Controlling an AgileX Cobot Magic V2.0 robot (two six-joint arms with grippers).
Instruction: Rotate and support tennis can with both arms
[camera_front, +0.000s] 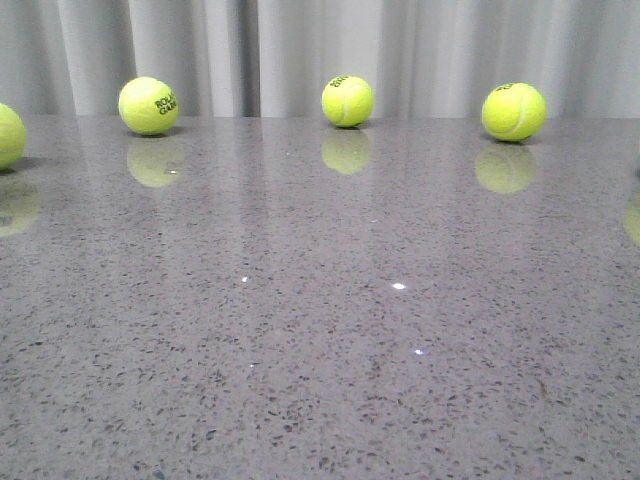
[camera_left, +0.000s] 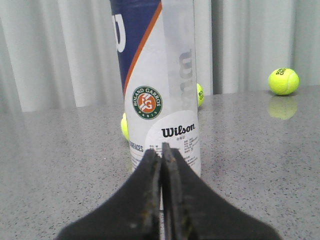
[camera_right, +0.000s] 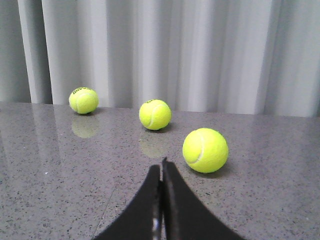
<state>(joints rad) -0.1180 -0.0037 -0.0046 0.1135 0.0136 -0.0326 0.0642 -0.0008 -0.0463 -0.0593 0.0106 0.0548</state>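
Both grippers, left (camera_left: 161, 150) and right (camera_right: 161, 167), are pressed together empty, so the upright tennis can (camera_left: 160, 85) just beyond the left one risks being toppled if nudged.

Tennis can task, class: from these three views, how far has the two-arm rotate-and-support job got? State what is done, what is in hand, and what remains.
Done: nothing visible. The tennis can stands upright on the table, ungripped.

In hand: the left gripper faces the can's lower label, jaws shut, holding nothing. Contact cannot be told.

Left: the right gripper, also shut and empty, faces only tennis balls. Gripping, rotating and supporting all remain.
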